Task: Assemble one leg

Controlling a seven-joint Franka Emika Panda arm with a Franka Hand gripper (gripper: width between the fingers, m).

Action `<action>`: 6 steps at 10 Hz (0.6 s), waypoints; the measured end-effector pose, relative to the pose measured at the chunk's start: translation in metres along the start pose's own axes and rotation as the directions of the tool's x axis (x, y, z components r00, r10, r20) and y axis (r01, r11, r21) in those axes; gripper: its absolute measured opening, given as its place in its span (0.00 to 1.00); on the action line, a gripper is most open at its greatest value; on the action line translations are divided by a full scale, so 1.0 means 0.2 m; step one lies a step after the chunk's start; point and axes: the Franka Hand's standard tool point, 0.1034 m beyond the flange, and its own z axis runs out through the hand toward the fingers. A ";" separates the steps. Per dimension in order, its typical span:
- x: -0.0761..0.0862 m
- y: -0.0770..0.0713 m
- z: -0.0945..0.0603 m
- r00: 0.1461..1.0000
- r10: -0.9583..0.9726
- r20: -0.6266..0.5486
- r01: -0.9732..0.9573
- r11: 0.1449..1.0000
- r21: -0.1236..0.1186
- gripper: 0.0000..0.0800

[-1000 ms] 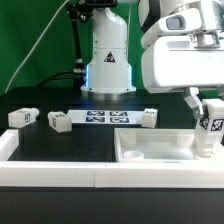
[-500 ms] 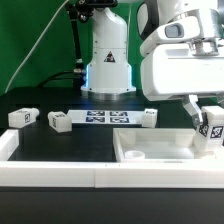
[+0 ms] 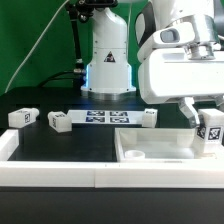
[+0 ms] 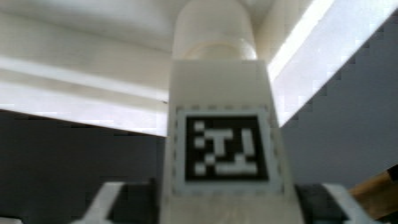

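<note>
My gripper point(image 3: 209, 122) is shut on a leg point(image 3: 210, 135), a short white post with a black-and-white tag, held upright over the right part of the large white square panel point(image 3: 150, 148). In the wrist view the leg point(image 4: 222, 110) fills the middle, tag facing the camera, with the dark finger pads point(image 4: 128, 205) pressed on both sides of it. Three more legs lie on the black table: one at the exterior view's far left point(image 3: 22, 117), one beside it point(image 3: 60, 121), one near the middle point(image 3: 148, 118).
The marker board point(image 3: 105, 118) lies flat at the back centre in front of the robot base point(image 3: 107, 60). A white rail point(image 3: 60, 176) runs along the table's front edge and a white wall point(image 3: 8, 146) stands at the left.
My gripper with the leg has shifted slightly downward; the leg now sits partly off the frame edge.
</note>
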 end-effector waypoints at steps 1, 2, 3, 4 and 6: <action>0.00 0.00 0.00 1.000 0.000 0.000 0.000 1.000 0.000 0.63; 0.00 0.00 0.00 1.000 0.000 0.000 0.000 1.000 0.000 0.63; 0.00 0.00 0.00 1.000 0.000 0.000 0.000 1.000 0.000 0.78; 0.00 0.00 0.00 1.000 0.000 0.000 0.000 1.000 0.000 0.80; 0.00 0.00 0.00 1.000 0.000 0.000 0.000 1.000 0.000 0.81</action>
